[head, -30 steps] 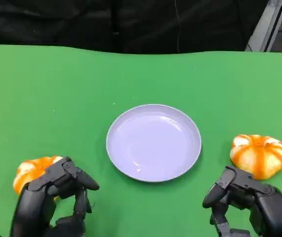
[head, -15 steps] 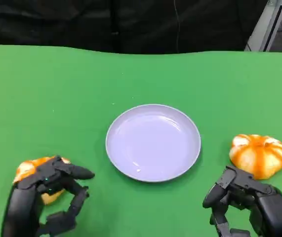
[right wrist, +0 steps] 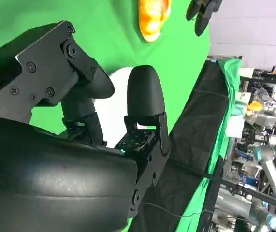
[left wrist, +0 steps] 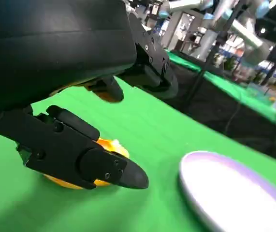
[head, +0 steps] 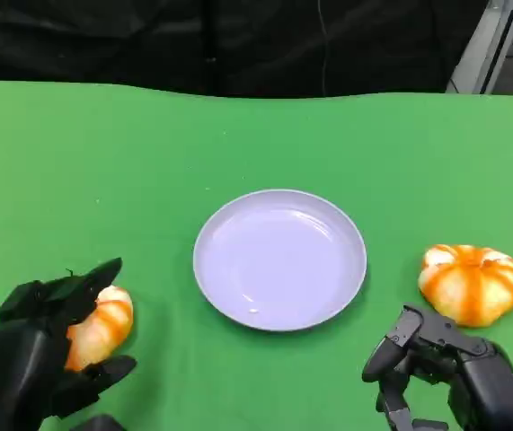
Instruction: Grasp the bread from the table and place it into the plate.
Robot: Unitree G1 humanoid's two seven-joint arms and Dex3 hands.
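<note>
My head camera looks steeply down on the green table point(head: 238, 144), the plate point(head: 279, 259) at centre frame. The left wrist camera sits low, skimming the cloth — close behind its own hand point(left wrist: 79, 154), plate rim point(left wrist: 210, 193) beyond. The right wrist view is rolled sideways, sharing the same plate point(right wrist: 116, 108) and the far bread point(right wrist: 153, 17).

Two orange buns and one round plate

The pale purple plate point(head: 279, 259) sits upright. One striped orange bread point(head: 101, 325) lies left of the plate, another bread point(head: 470, 283) lies right of it, both on the table.
</note>
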